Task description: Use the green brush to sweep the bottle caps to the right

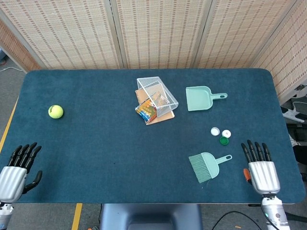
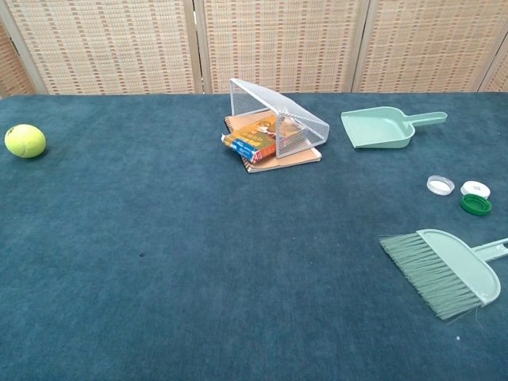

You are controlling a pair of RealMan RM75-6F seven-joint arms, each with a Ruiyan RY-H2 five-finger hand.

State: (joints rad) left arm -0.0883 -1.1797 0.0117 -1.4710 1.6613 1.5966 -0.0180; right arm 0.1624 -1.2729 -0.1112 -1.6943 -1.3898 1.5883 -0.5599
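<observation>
The green brush (image 1: 206, 165) (image 2: 447, 270) lies flat on the blue table, bristles toward the left, handle toward the right. Just beyond it sit three bottle caps: a white one (image 1: 215, 131) (image 2: 439, 185), another white one (image 1: 226, 133) (image 2: 475, 189) and a green one (image 1: 223, 140) (image 2: 475, 204). My right hand (image 1: 261, 167) is to the right of the brush handle, apart from it, fingers straight and holding nothing. At the near left edge, my left hand (image 1: 17, 167) is open and empty. Neither hand appears in the chest view.
A green dustpan (image 1: 201, 98) (image 2: 383, 127) lies behind the caps. A tipped wire basket (image 1: 157, 96) (image 2: 275, 117) rests over books at the table's centre back. A tennis ball (image 1: 55, 111) (image 2: 25, 140) sits far left. The table edge (image 1: 280, 103) is close on the right.
</observation>
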